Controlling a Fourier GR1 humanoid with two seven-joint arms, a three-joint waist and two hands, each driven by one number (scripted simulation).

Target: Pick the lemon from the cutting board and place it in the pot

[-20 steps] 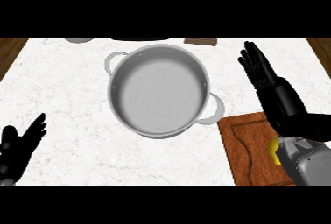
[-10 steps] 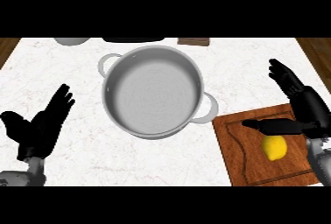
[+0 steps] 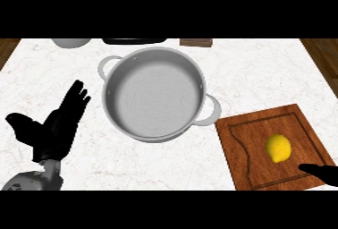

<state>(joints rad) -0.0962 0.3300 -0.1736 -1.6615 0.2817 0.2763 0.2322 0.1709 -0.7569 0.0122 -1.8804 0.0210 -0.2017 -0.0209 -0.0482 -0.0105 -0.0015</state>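
**Lemon on board, both hands off it**

Lemon (image 3: 278,148) lies on the wooden cutting board (image 3: 247,134), right of the board's middle, inside the groove that runs round the board's edge. Nothing touches it. Cutting board sits on the white marble desk (image 3: 264,76), tilted a bit, its upper left corner just beside the pot's right handle.

Right hand (image 3: 322,172): only a dark tip shows at the lower right corner of the view, over the board's lower right edge. Lemon is just up and left of that tip, apart from it. Can't tell if those fingers are spread or curled, too little in view.

Left hand (image 3: 52,127): fingers (image 3: 74,99) straight and spread apart, pointing up and right, thumb out to the left, holding nothing. It hovers over bare desk. Pot (image 3: 155,98) is just to the right of those fingertips, not touching. Grey forearm (image 3: 33,181) shows below the hand at the lower edge.

Pot is grey metal, two side handles, nothing inside. Lemon is well right of the left fingers, past the pot.

Far edge of desk: pale round thing (image 3: 71,42), dark flat thing (image 3: 135,40), small brown block (image 3: 196,42), all cut off by the view's upper limit.
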